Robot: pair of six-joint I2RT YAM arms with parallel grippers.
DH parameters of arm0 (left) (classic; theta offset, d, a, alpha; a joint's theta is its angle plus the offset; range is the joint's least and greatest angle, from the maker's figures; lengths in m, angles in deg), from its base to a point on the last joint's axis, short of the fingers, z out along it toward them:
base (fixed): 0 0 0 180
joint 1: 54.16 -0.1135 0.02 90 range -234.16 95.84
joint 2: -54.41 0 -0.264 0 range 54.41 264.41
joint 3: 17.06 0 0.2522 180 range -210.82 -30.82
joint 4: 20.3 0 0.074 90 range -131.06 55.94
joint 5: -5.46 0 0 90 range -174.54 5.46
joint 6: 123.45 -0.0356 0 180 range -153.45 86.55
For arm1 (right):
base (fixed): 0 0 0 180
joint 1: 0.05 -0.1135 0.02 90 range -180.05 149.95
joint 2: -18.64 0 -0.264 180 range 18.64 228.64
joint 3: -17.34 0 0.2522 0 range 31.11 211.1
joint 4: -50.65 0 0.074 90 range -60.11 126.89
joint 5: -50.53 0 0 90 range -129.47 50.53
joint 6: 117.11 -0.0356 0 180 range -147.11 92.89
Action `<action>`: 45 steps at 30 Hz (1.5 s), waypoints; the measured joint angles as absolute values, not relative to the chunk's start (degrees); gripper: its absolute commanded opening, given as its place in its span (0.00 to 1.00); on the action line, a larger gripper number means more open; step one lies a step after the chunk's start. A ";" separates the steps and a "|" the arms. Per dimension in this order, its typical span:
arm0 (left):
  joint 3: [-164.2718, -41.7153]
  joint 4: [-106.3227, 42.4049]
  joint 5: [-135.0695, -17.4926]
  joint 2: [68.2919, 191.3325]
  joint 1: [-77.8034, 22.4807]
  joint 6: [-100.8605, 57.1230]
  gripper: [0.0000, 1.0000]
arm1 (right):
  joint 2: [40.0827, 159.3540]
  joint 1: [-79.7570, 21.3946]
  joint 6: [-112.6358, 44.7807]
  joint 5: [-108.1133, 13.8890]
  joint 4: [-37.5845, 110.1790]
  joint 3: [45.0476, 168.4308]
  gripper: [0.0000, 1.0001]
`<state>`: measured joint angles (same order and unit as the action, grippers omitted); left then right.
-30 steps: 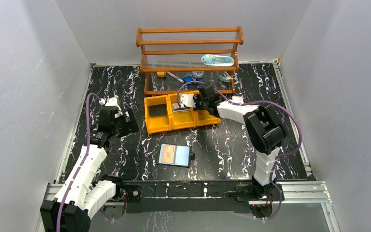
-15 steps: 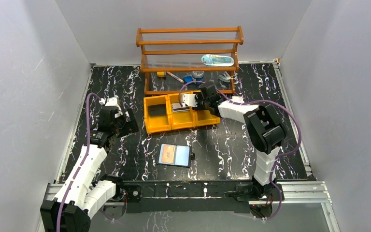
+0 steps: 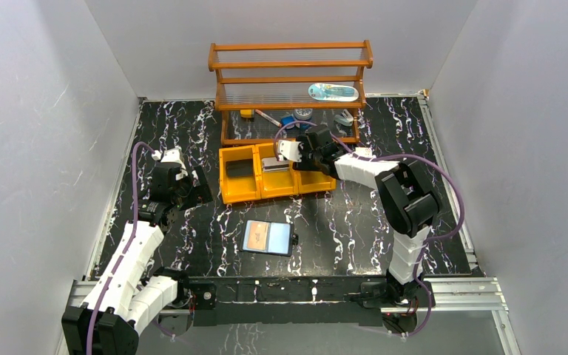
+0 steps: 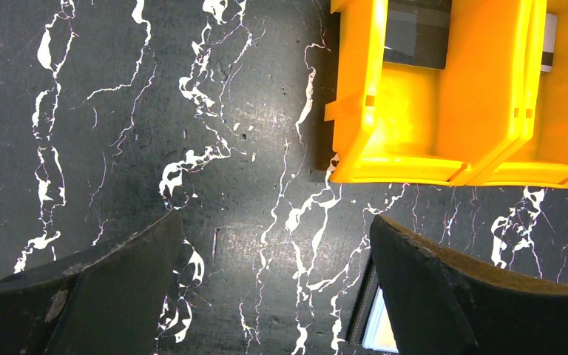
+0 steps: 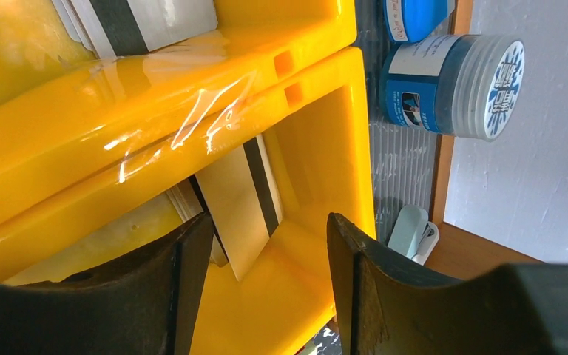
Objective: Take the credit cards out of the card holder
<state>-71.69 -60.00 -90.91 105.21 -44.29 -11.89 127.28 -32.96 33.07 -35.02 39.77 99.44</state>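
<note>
Card holder (image 3: 268, 237) lies open on the bench (image 3: 355, 237), pale inside up, around the middle of the near side, with a tan card (image 3: 258, 236) on its left panel.

The right gripper (image 5: 268, 225) is released. Its fingers (image 5: 155, 296) stand apart with nothing between them, hovering over the right compartment of the yellow tray (image 3: 241, 194). Just past the fingertips a beige card (image 5: 238, 200) with a black stripe leans in that compartment. One end is hidden behind the tray's divider, and whether the card touches a finger I cannot tell. Across the divider, pale cards (image 5: 144, 18) with a dark stripe lie in the middle compartment. A dark card (image 3: 240, 168) lies in the left compartment. Just beyond the tray stands a wooden rack (image 3: 288, 64), with a blue jar (image 5: 451, 85) and a small pale object (image 5: 412, 233) on its lowest level.

The left gripper (image 4: 274, 255) is released too, its fingers spread wide and empty. It hangs over bare bench to the near left of the tray's left corner, well apart from the right gripper. In its wrist view a corner of the card holder shows from behind one finger.
</note>
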 measured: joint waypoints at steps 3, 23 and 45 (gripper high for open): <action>-71.69 -60.00 -90.91 105.21 -44.29 -11.93 0.98 | 126.67 -32.96 32.44 -35.44 39.64 99.44 0.67; -71.69 -60.00 -90.48 105.21 -44.29 -12.02 0.98 | 113.86 -32.96 11.13 -36.55 40.40 98.48 0.85; -71.69 -60.04 -91.70 103.38 -44.29 -11.93 0.98 | 105.14 -50.25 -64.74 -21.73 24.42 93.15 0.87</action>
